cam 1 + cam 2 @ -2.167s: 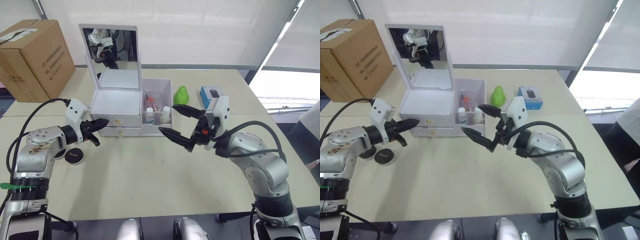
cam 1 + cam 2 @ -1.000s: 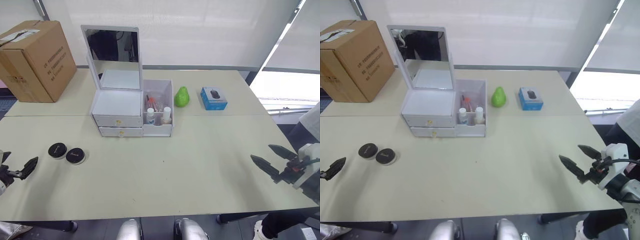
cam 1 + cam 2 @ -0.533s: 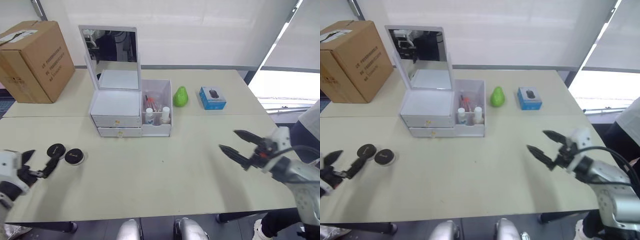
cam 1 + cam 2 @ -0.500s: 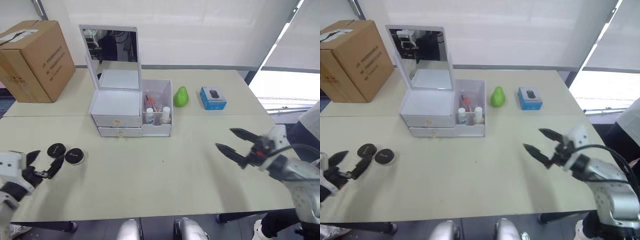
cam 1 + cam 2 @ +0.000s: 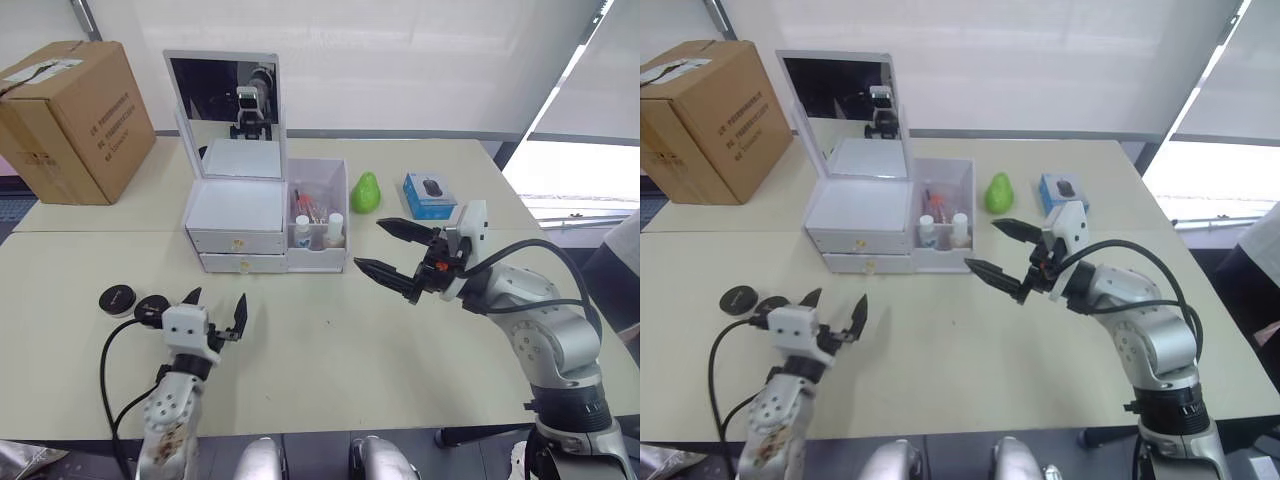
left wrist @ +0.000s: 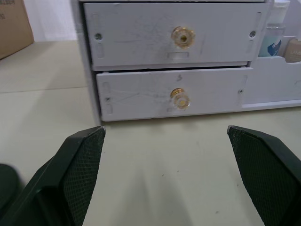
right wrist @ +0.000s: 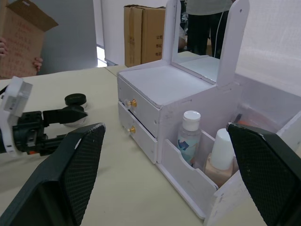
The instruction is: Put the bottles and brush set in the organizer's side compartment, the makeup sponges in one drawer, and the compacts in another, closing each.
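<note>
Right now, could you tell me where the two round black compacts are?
The two round black compacts lie together on the table's left side, beside the left tool.

Pale table (image 5: 330, 360), cardboard box (image 5: 75, 115), bright blinds (image 5: 420, 60) behind.

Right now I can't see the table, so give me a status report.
Left gripper open, empty. Right gripper open, empty. Two round black compacts on table; white organizer's drawers shut. Path clear.

I've swung my right gripper (image 5: 393, 257) back in from the counter's (image 5: 330, 360) right edge to just right of the organizer (image 5: 265, 225), jaws wide. My left gripper (image 5: 213, 310) came inward off the left edge, past the compacts (image 5: 135, 303), facing the drawers (image 6: 173, 75), jaws spread.
</note>
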